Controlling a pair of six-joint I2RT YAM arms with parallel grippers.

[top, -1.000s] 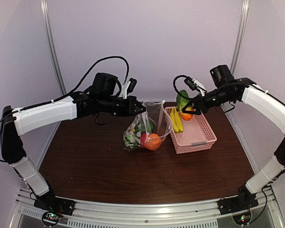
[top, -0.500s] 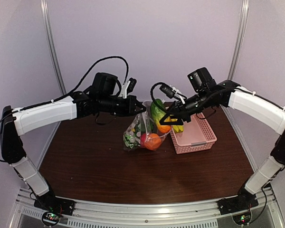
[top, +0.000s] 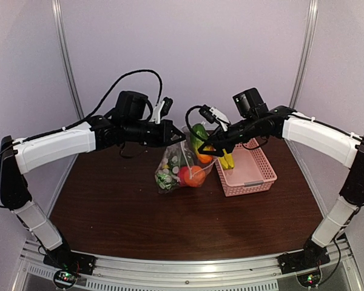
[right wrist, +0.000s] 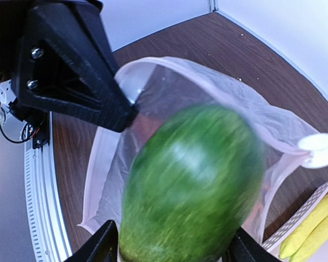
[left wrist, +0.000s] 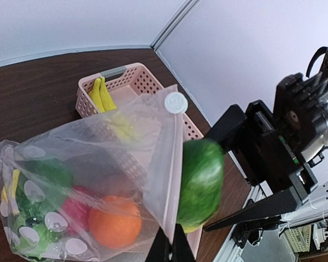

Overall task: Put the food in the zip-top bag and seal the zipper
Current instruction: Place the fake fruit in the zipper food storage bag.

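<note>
The clear zip-top bag [top: 177, 165] hangs open over the table with an orange [left wrist: 115, 221], a red-pink fruit [left wrist: 79, 203] and green pieces inside. My left gripper [top: 179, 138] is shut on the bag's rim strip [left wrist: 169, 164] and holds the mouth up. The white slider tab [left wrist: 175, 102] sits on the zipper. My right gripper [top: 204, 149] is letting go of the orange-green piece [right wrist: 194, 185]. The piece is right above the open mouth [right wrist: 153, 68]. The yellow banana bunch [top: 226, 159] lies in the basket.
The pink latticed basket [top: 255, 176] stands just right of the bag on the brown table [top: 121, 206]. The two grippers are very close together above the bag. White walls close the back and sides.
My right arm has carried the orange-green piece leftward from above the basket to the bag's mouth. My left gripper has kept its hold on the rim, almost still.
</note>
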